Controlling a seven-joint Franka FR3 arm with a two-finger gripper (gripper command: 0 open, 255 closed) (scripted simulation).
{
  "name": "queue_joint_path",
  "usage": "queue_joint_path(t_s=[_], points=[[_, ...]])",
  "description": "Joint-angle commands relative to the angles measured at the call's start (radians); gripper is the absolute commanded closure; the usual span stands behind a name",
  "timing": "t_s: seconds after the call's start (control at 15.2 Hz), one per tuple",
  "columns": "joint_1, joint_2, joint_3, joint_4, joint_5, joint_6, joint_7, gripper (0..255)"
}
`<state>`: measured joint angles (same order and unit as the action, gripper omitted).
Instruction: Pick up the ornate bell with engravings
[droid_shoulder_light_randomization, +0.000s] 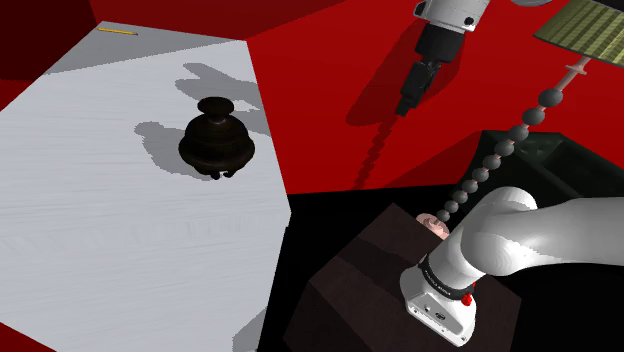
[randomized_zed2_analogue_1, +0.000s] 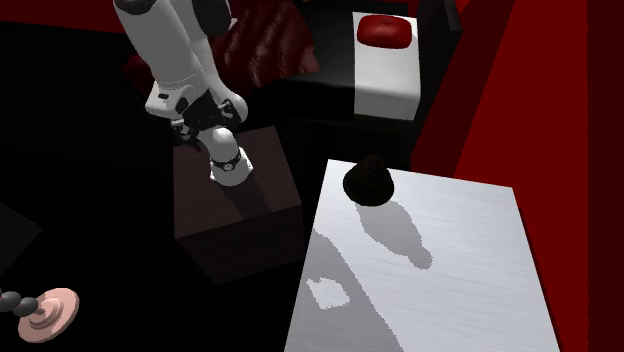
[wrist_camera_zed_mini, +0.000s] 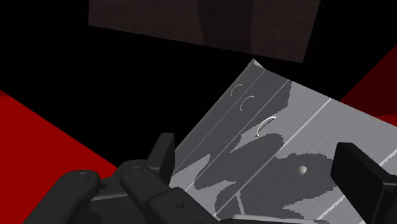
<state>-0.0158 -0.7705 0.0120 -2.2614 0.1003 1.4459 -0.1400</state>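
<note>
Black fingers (wrist_camera_zed_mini: 164, 153) of my gripper (wrist_camera_zed_mini: 254, 153) stand wide apart with nothing clasped between them. Below them lie a corner of the white table (wrist_camera_zed_mini: 331, 127) and my own shadow. The dark, rounded bell (droid_shoulder_light_randomization: 215, 140) stands upright on that table, near the corner closest to my stand (droid_shoulder_light_randomization: 365, 285), a little in from the edge. My gripper hangs high, well apart from the bell. A yellow pencil (droid_shoulder_light_randomization: 118, 32) lies by the table's far edge.

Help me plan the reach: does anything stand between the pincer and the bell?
Nothing visible does. The dark bell sits on the white table; the open pincer hangs to the shoulder view's right of it, with open air between.
</note>
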Motion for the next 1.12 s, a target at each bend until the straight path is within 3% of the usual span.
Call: queue_joint_path(t_s=[0.0, 0.59, 1.06], points=[[0.0, 0.0, 0.0, 0.0, 0.0, 0.0, 0.0, 0], [0.037, 0.166, 0.195, 0.128, 0.079, 0.105, 0.204, 0], [0.047, 0.347, 0.344, 0.294, 0.07, 0.17, 0.371, 0]])
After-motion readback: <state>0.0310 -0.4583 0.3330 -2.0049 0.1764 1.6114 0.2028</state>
